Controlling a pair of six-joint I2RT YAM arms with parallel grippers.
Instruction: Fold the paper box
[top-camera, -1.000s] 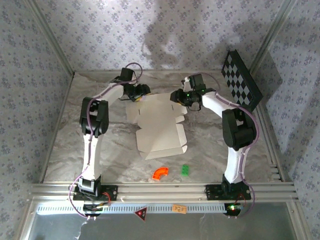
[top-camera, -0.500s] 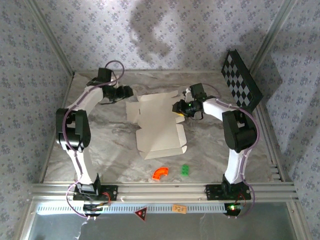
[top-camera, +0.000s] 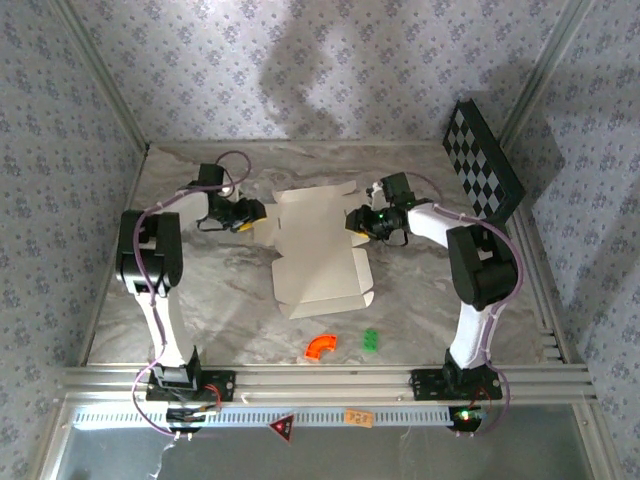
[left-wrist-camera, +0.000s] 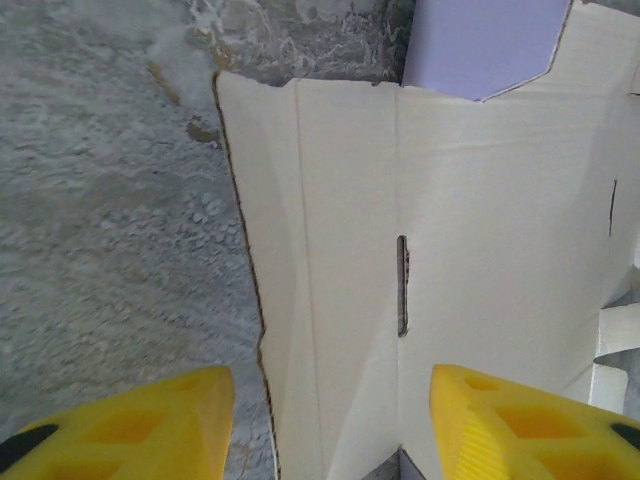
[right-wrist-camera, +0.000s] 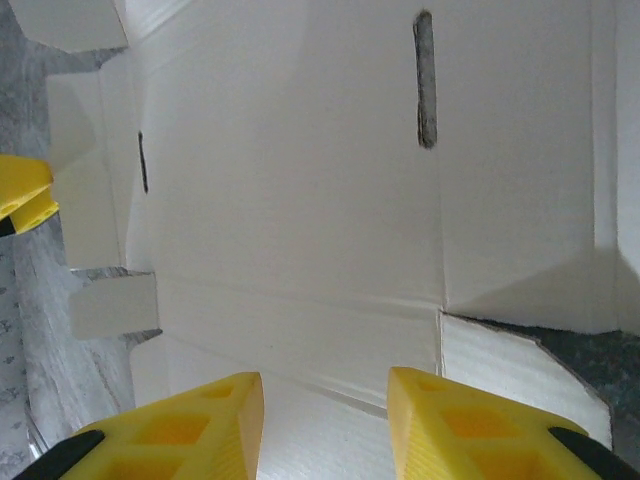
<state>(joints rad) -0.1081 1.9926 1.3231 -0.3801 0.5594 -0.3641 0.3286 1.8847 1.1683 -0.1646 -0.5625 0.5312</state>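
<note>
Counted on the marble-patterned table (top-camera: 200, 300): one paper box (top-camera: 315, 245), one orange curved piece (top-camera: 321, 346), one green block (top-camera: 370, 340), one checkered board (top-camera: 483, 160), two arms, two claws.

Paper box lying unfolded at mid-table, flaps and tabs spread, a rounded flap toward 6 o'clock. Two narrow slits counted in its panel from the right wrist.

Orange curved piece and green block just beyond the box at 6 o'clock, apart from it and from each other. Checkered board propped at the 2 o'clock corner, well apart from the box.

Bare marble open at 9 o'clock and at 3 o'clock of the box, with a narrower strip at 12 o'clock before the wall.

Left gripper (top-camera: 248, 213) low at the box's 10 o'clock edge, jaws spread, one yellow finger (left-wrist-camera: 130, 420) over bare marble and the other over the card, pinching nothing. Elbow raised at 9 o'clock, wrist turned toward 3 o'clock.

Right gripper (top-camera: 357, 220) at the box's 2 o'clock edge, jaws parted over the card, clamping nothing visible. Elbow raised at 3 o'clock, forearm stretched toward 10 o'clock.
</note>
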